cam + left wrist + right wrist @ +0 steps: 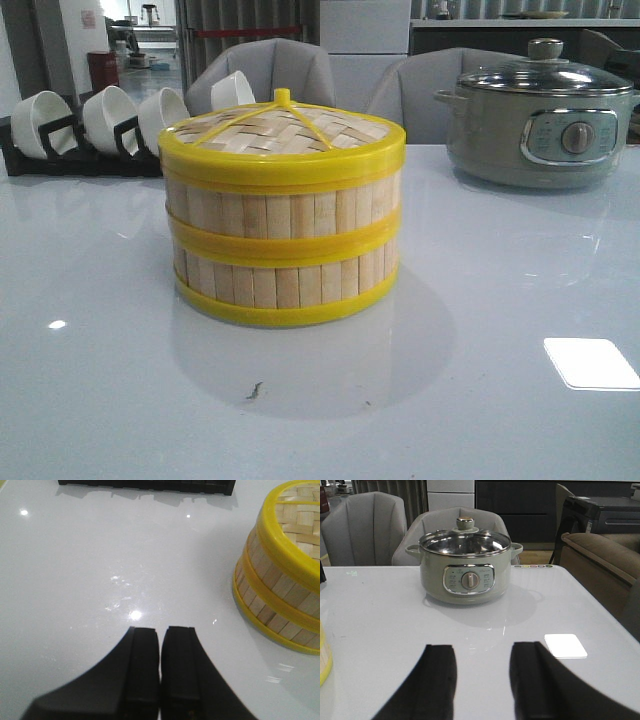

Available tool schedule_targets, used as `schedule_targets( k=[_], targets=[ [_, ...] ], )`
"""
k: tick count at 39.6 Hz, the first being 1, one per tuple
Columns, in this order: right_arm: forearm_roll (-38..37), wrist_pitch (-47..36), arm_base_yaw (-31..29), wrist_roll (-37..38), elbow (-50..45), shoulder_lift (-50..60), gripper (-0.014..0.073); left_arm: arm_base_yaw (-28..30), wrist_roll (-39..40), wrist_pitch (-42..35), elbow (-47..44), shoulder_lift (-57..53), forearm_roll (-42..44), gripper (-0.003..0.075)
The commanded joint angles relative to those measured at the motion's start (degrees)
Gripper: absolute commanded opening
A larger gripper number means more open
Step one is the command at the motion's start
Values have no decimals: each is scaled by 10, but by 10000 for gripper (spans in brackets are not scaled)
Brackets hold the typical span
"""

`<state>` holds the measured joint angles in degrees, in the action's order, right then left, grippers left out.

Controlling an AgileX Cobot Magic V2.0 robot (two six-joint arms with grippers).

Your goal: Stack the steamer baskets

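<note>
- Only a sliver of the baskets [324,652] shows in the right wrist view, cut off at the edge.
- Neither arm appears in the front view, where the two baskets [283,240] stand stacked mid-tabletop [480,300], lid [283,135] on top.
- Left gripper [160,640]: jaws pressed together, empty, the stack near but apart.
- Right gripper [482,675]: jaws spread, empty, facing the pot [465,567].

**Bright overhead light, glossy glare**

Even, bright lighting. The white table [120,400] mirrors ceiling lamps as small hot spots and one rectangular glare patch [590,362] near right. A soft shadow pools under the steamer baskets [283,240]. Wrist-view fingers [142,680] are blurred, close to the lens.
</note>
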<state>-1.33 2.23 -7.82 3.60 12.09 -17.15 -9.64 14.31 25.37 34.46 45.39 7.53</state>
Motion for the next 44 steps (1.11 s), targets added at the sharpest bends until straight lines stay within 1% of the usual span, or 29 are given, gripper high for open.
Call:
schedule_targets(
  k=[1, 3, 4, 6, 44],
  targets=[
    [-4, -56, -3, -6, 17, -3, 177, 0, 4, -45, 15, -5, 1, 109],
    [-4, -56, -3, -6, 17, -3, 72, 0, 4, -45, 15, -5, 1, 109],
    [-4, -56, -3, -6, 17, -3, 36, 0, 4, -45, 15, -5, 1, 109],
    [-4, -56, -3, -6, 17, -3, 68, 0, 4, -45, 15, -5, 1, 109],
    [-4, -55, -3, -6, 17, -3, 68, 0, 4, -45, 15, -5, 1, 109]
  ],
)
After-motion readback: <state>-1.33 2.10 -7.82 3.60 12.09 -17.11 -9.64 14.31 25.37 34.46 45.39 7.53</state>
